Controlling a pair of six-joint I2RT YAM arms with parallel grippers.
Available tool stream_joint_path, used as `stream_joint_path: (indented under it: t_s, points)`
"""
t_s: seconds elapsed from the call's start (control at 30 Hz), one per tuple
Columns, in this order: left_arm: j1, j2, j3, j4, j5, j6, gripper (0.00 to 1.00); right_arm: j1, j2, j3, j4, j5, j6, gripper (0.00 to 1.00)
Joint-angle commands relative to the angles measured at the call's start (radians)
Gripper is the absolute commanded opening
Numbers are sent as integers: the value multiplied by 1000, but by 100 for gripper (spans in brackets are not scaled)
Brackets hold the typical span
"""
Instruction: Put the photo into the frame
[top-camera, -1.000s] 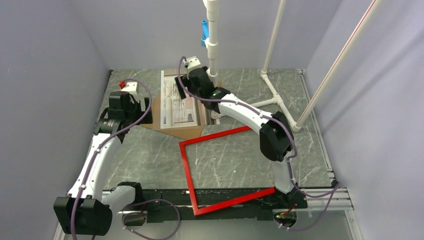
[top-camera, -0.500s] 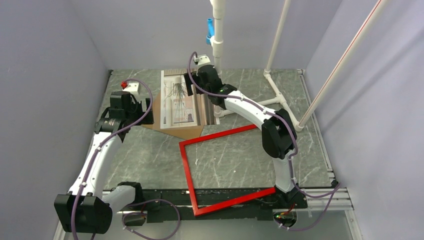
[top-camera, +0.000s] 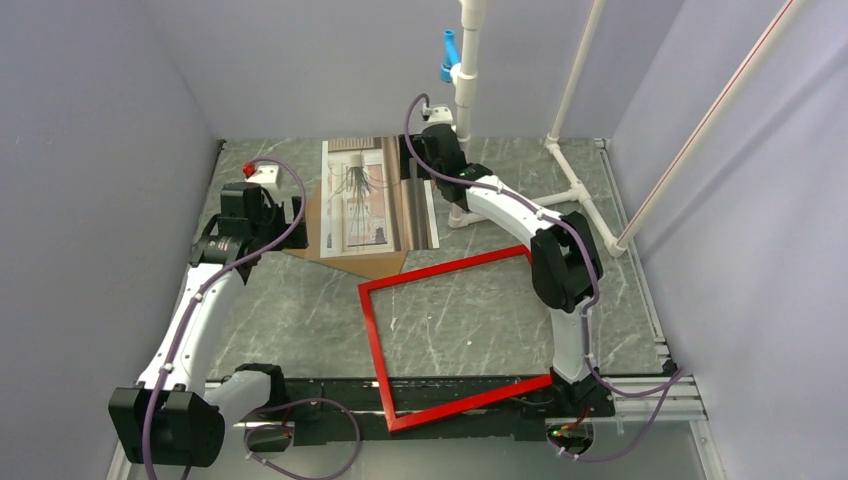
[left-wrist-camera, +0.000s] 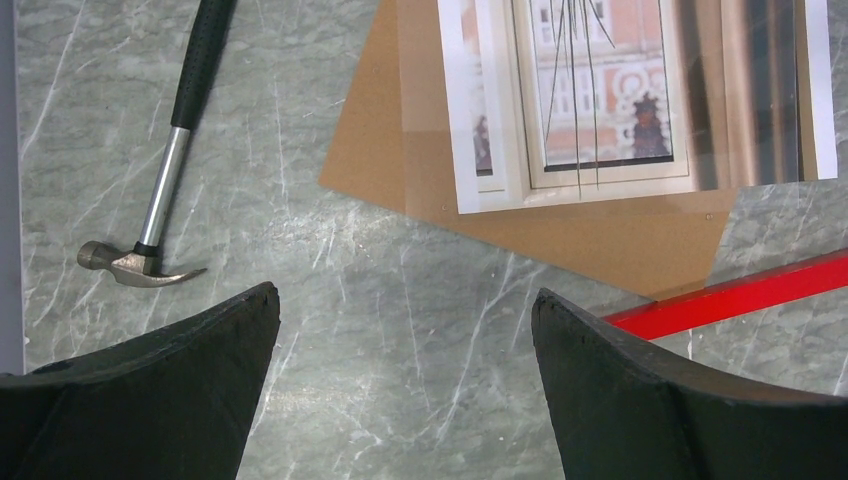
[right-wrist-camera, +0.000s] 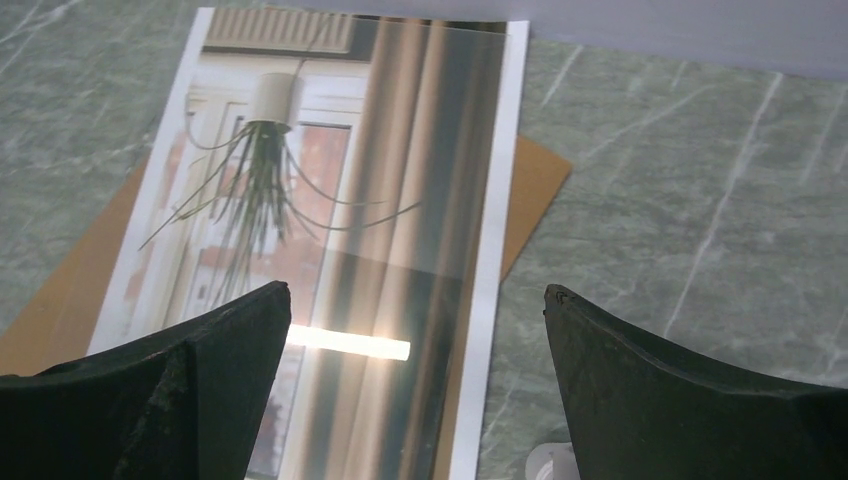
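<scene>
At the far middle of the desk (top-camera: 300, 310), the photo (top-camera: 378, 195) lies on a brown backing board (top-camera: 312, 228), long axis near-to-far, just left of the spread, empty right tool (right-wrist-camera: 415, 300), farther than the spread left tool (left-wrist-camera: 405, 300), with the frame (top-camera: 368, 340) nearer the bases.

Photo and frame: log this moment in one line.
photo: on brown board, unframed | frame: empty | left claw: open | right claw: open, over photo

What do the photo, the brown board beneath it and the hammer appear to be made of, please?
The photo: thin paper print, glossy, with a bright glare streak across it. The brown board: matte, flat, probably fibreboard or cardboard; uniform tan, no shine. The hammer: shiny steel head and shaft, black grip, likely rubber.
</scene>
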Motion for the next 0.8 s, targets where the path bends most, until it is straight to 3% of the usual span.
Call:
stream_joint_path:
  t_s: [0.0, 0.77]
  points:
    - [3, 7, 2, 31, 23, 12, 100, -71, -58, -18, 44, 67, 32, 100]
    - [4, 13, 2, 34, 38, 18, 99, -179, -28, 6, 37, 166, 64, 100]
